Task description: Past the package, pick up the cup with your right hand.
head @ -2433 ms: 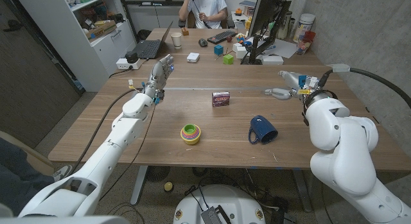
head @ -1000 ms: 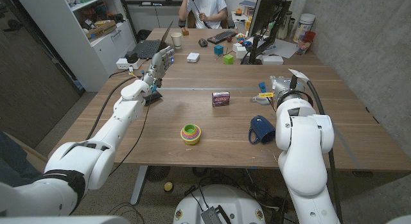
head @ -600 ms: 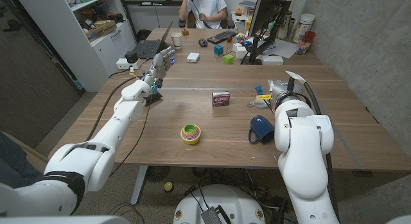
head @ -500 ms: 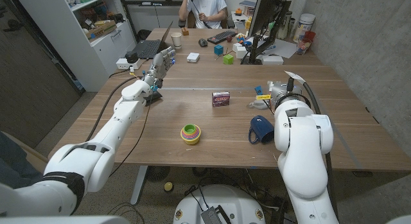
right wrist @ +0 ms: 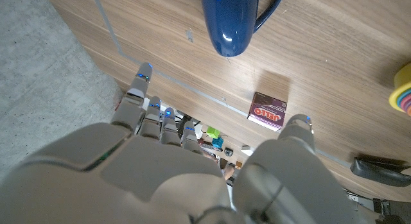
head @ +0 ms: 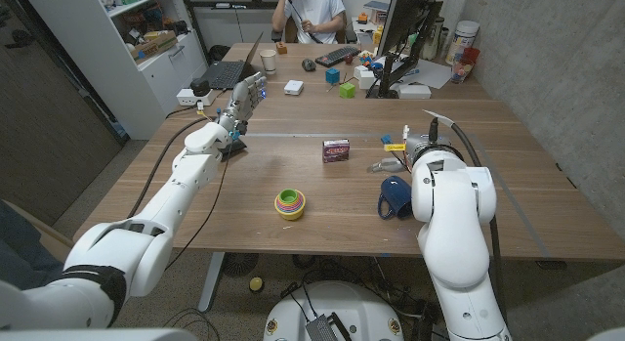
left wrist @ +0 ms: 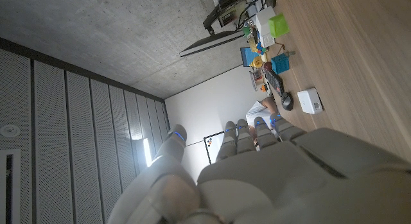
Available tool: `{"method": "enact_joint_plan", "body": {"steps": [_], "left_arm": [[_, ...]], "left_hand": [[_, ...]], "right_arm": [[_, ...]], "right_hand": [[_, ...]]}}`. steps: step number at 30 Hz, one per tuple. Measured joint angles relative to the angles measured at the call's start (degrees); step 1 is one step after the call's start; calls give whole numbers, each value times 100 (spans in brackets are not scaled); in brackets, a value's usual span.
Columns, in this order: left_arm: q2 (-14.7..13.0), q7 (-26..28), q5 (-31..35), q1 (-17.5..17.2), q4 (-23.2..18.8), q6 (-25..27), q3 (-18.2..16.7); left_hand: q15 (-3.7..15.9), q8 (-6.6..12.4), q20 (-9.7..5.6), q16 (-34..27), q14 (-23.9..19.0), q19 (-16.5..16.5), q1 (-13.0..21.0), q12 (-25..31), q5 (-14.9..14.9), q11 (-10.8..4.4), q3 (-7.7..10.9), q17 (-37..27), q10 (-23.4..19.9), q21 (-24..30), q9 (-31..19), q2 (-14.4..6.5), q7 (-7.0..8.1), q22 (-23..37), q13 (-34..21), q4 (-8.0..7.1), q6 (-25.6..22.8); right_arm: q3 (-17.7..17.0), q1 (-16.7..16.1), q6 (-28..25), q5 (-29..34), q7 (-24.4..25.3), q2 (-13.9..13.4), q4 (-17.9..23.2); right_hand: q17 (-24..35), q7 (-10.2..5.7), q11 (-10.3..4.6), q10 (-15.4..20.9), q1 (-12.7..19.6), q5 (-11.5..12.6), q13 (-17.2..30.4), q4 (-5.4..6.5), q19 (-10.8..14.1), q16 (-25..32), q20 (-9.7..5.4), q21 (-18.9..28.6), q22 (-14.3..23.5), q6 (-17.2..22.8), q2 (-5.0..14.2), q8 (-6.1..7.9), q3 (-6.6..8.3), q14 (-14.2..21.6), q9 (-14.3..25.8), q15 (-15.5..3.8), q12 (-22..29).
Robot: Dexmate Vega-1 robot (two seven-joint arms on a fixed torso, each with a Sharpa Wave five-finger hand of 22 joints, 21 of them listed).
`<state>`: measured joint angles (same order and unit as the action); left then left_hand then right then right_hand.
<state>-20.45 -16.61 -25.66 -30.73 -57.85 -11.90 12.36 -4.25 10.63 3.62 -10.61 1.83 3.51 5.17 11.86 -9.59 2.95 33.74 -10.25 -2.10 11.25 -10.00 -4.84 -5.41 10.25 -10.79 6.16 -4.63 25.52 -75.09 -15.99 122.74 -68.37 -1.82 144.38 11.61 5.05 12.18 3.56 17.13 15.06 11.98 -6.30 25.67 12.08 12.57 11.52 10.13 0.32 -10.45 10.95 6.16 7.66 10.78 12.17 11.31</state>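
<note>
The blue cup (head: 396,196) lies on its side on the table (head: 293,165), near the right front, nearer than the little package (head: 335,150). It looks hard, shiny and maybe slippery, so I would grab its round body or its handle. The right hand (right wrist: 192,166) hangs over it with fingers spread, holding nothing.

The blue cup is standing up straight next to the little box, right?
Not quite. The blue cup is lying on its side, not standing up, as the head view shows. It does lie near the little box, on the wooden table.
</note>
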Motion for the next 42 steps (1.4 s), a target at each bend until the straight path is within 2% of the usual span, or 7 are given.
{"method": "enact_joint_plan", "body": {"steps": [8, 13, 19, 23, 35, 42], "left_arm": [[-11, 19, 6, 4, 13, 5, 8], [0, 22, 18, 50, 93, 5, 14], [16, 22, 27, 109, 204, 2, 16], [50, 39, 64, 161, 294, -48, 24], [198, 236, 169, 343, 563, -174, 40], [302, 179, 190, 566, 944, -299, 30]], "left_hand": [[0, 0, 0, 0, 0, 0, 0, 0, 0, 0, 0, 0, 0, 0, 0, 0, 30, 0, 0, 0, -30], [0, 0, 0, 0, 0, 0, 0, 0, 0, 0, 0, 0, 0, 0, 0, 0, 30, 0, 0, 0, -30], [0, 0, 30, 0, 0, 31, 0, 0, 0, 0, 0, 0, 0, 0, 0, 0, 30, 0, 0, 0, -30], [0, 0, 30, 0, 0, 30, 0, 0, 0, 0, 0, 0, 0, 0, 0, 0, 30, 0, 0, 0, -29], [0, 0, 29, 0, 0, 30, 0, 0, 0, 0, 0, 0, 0, 0, 0, 0, 29, 0, 0, 0, -29], [0, 0, 29, 0, 0, 30, 0, 0, 0, 0, 0, 0, 0, 0, 0, 0, 29, 0, 0, 0, -29]], "right_arm": [[-39, 148, -52, 6, -285, 44, -203], [-87, 291, -96, 8, -506, 84, -364], [-112, 383, -156, -31, -653, 88, -471], [-184, 530, -201, -116, -710, 27, -654], [-365, 575, -204, -390, -808, -320, -715], [-337, 606, -245, -410, -821, -435, -824]], "right_hand": [[0, 39, 0, 0, -67, 43, 0, 23, 42, 0, 19, 0, 16, 39, 6, 36, -103, 23, 0, 21, 0], [0, 139, 12, -12, -98, 88, -27, 23, 120, 1, 22, 0, 16, -66, 36, -3, -212, 45, 0, 0, 0], [-1, 131, 2, -63, -127, 127, -26, 24, 142, 1, 0, 0, 15, -179, 66, -3, -261, 45, 0, 0, 0], [-1, 140, 13, -75, -127, 150, -53, 39, 162, 1, -20, 0, 15, -188, 66, -3, -276, 44, 0, 0, 0], [-1, 163, -1, -107, -126, 150, -53, 15, 193, 2, 12, 0, 15, -272, 66, -36, -300, 44, 0, 0, 0], [-1, 170, 0, -106, -126, 192, -53, 15, 192, 2, 12, 0, -1, -280, 66, -36, -300, 44, 0, 0, -33]]}}
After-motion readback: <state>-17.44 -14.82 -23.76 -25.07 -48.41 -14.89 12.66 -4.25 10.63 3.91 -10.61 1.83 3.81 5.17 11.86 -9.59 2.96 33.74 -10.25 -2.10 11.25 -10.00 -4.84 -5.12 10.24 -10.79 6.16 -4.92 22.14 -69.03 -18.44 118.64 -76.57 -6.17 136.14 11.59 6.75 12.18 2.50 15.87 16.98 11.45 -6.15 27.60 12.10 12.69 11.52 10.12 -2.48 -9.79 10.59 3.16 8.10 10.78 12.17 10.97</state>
